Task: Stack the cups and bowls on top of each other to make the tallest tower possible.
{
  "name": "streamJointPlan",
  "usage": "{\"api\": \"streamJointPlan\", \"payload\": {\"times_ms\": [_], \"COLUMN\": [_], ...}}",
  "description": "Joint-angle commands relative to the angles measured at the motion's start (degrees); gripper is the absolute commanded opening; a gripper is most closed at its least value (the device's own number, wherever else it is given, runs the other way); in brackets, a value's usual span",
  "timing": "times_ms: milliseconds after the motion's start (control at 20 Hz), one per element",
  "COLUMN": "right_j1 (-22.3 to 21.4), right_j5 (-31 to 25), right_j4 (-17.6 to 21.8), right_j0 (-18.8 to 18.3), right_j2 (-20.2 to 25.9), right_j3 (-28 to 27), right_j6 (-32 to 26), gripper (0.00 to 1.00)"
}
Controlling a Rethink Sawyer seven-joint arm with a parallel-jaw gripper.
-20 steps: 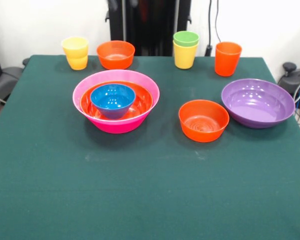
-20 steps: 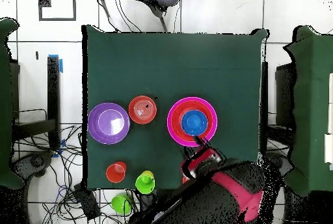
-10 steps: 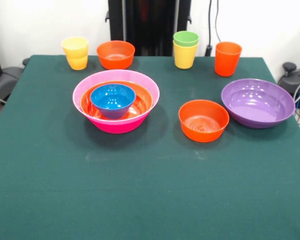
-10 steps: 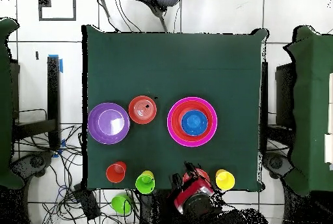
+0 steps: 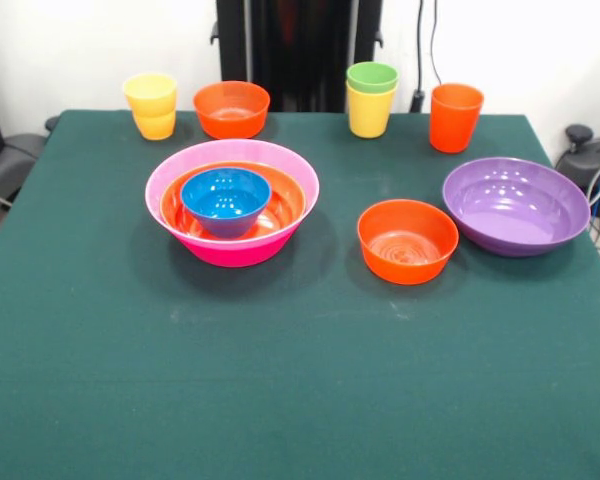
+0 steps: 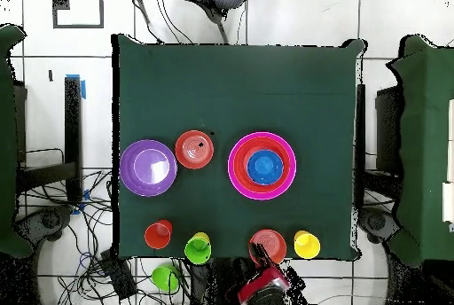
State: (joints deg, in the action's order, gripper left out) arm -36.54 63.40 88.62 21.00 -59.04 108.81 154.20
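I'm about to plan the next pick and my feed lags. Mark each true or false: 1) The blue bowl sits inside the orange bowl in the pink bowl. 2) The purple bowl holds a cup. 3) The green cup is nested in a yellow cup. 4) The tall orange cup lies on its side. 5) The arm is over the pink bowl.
1) True: the blue bowl sits in the wide orange bowl, itself inside the pink bowl.
2) False: the purple bowl is empty.
3) True: the green cup sits in a yellow cup.
4) False: the tall orange cup stands upright.
5) False: the arm shows only at the table's edge, off the pink bowl.
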Motion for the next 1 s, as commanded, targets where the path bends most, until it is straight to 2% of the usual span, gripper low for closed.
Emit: {"api": "streamJointPlan", "payload": {"times_ms": [50, 250, 350, 500, 700, 950, 1000], "right_j1": [4.2, 4.1, 2.3, 3.5, 3.9, 3.5, 3.5], "right_j5": [-3.8, -5.6, -6.0, -10.1, -13.9, -17.2, -17.8], "right_j4": [3.6, 6.3, 5.2, 4.4, 4.9, 2.8, 2.1], "right_j0": [9.1, 8.3, 4.7, -0.2, -4.5, -7.3, -6.7], "right_j2": [3.6, 5.9, 9.3, 14.9, 17.9, 20.8, 21.4], "right_j3": [11.5, 16.1, 17.5, 19.2, 19.7, 20.0, 20.2], "right_j6": [6.3, 0.5, -1.6, -6.9, -11.4, -14.6, -14.6], "gripper": [1.00, 1.00, 1.00, 1.00, 1.00, 1.00, 1.00]}}
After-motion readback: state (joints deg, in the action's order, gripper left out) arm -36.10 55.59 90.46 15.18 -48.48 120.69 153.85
